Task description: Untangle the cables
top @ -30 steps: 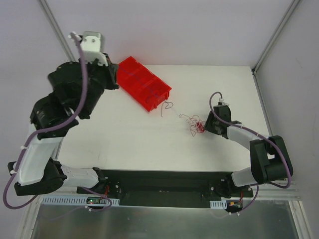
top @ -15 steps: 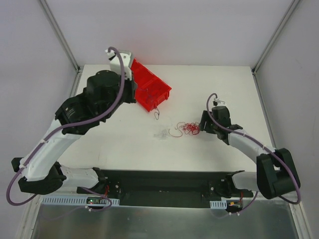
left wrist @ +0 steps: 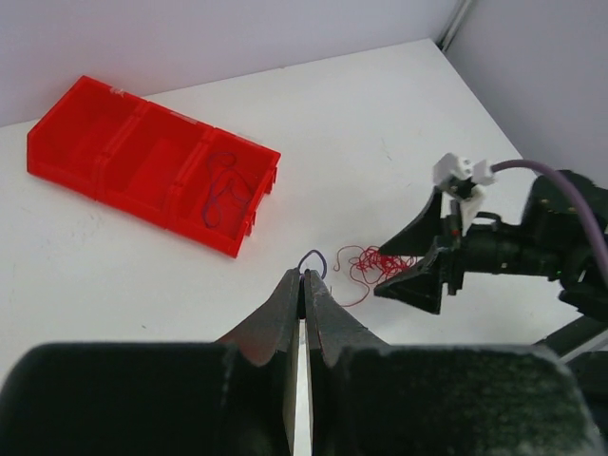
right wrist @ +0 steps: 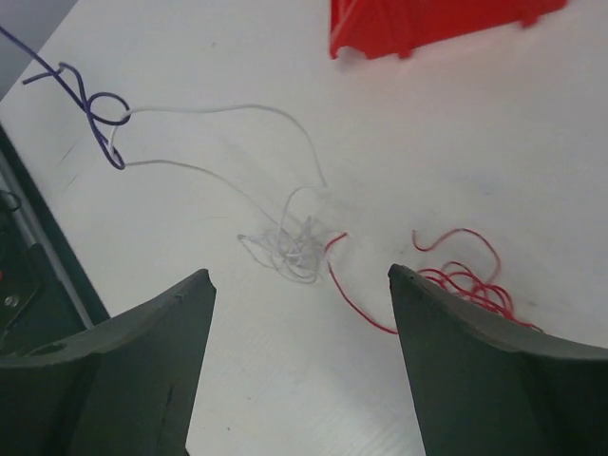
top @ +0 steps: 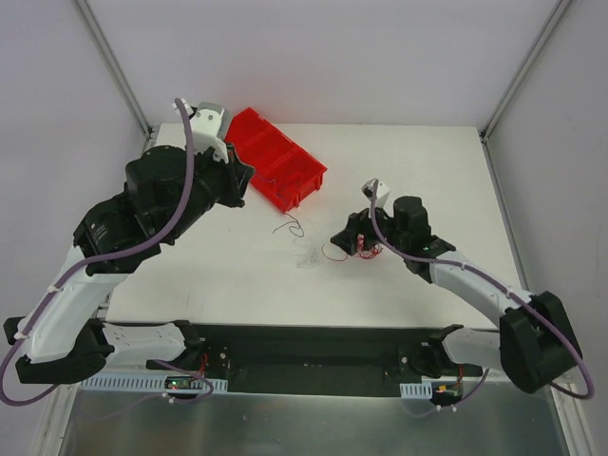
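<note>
Right wrist view, starting nearest: looking down past the right gripper (right wrist: 299, 274), gaping wide and gripping nothing, straight onto the whitish tangle (right wrist: 285, 249) on the table (top: 427, 161); just right of it, red strands (right wrist: 461, 277), with one red tail reaching the whitish knot, touching or crossing, cannot tell which.

Risk right here: by closing on that spot, pinching red and whitish together and cinching the knot instead of loosening it; or skidding off such thin wire and coming up empty. Worth minding the dark base rail (top: 313, 344) along the near edge too; danger of snagging a dragged strand on it.

Farther out and leftward, following two long whitish tails to a purple strand (right wrist: 95, 114), looped at the meeting point.

Left wrist view: left gripper (left wrist: 304, 277) pressed fully together, with that purple loop right at the tips; cannot tell whether pinched or merely lying beyond. If pinched, danger in pulling apart too fast: tightening the whitish knot, or whipping the red strands along.

Farthest, far left: red bin (left wrist: 142, 157), well apart from the tangle, with another purple wire (left wrist: 223, 185) lying inside at the end nearest the tangle; nothing between grippers and wires but the wires themselves.
</note>
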{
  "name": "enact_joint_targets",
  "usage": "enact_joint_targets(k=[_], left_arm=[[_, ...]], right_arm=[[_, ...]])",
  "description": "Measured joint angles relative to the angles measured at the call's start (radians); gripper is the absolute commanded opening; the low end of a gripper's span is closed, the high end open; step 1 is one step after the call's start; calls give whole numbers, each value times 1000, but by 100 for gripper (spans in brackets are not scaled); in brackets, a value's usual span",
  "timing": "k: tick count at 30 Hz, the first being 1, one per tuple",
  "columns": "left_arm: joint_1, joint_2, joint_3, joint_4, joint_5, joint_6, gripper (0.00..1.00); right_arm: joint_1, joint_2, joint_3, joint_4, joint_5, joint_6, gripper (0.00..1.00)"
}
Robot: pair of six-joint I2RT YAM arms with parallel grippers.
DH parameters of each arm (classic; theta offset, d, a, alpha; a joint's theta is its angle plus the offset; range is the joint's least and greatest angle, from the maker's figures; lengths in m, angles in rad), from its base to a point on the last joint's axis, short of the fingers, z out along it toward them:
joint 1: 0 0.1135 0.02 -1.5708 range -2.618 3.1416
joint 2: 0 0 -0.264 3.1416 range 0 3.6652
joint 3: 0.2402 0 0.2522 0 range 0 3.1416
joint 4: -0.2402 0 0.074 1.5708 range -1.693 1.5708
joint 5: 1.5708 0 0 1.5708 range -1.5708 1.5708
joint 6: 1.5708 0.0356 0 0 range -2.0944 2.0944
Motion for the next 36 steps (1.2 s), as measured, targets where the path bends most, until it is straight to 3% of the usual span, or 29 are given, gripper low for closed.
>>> enact_joint_targets(k=[4, 9, 18, 20, 23, 24, 29, 32, 36], left_arm=[[0, -27, 0, 12, 9, 0, 0], [0, -34, 0, 15, 43, 4, 0], [0, -66, -15, 16, 73, 8, 0], [0, -72, -15, 16, 77, 9, 0], [0, -78, -16, 16, 80, 13, 0], [0, -79, -16, 16, 79, 16, 0], [0, -112, -57, 16, 26, 28, 0], [0, -153, -81, 14, -54, 32, 0], [0, -237, -112, 22, -193, 47, 0]], right_arm=[[79, 110, 20, 65, -68, -1, 78], [211, 175, 39, 116, 16, -31, 77], [226, 369, 190, 164, 207, -50, 72], [229, 420, 232, 178, 224, -50, 60], [233, 483, 278, 209, 249, -35, 7], [234, 497, 285, 222, 266, -21, 2], [237, 458, 219, 272, 473, 68, 0], [217, 347, 108, 242, 664, 132, 0], [91, 173, -1, 130, 849, 217, 0]])
